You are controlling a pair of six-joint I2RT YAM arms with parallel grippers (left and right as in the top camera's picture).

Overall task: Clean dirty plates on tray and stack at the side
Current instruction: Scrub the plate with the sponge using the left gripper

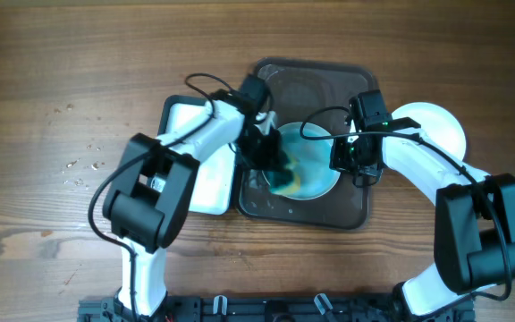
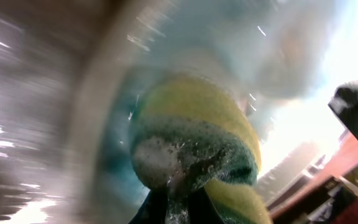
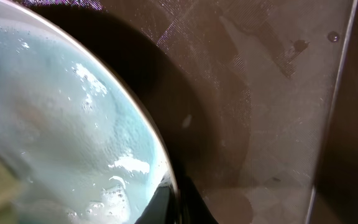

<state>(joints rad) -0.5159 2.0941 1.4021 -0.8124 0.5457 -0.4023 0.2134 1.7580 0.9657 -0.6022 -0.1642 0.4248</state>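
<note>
- On the tray (image 1: 316, 85), mid-table, my left claw (image 1: 274, 166) was clamped on a sponge (image 2: 194, 134) pressed to the teal-smeared plate (image 1: 318, 179).
- My right claw (image 1: 346, 162) pinched that plate's right rim.

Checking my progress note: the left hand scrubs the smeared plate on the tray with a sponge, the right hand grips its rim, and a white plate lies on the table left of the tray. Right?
One slip: the white plate lies on the table right of the tray, not left; the overhead view shows it. The rest stands.
</note>
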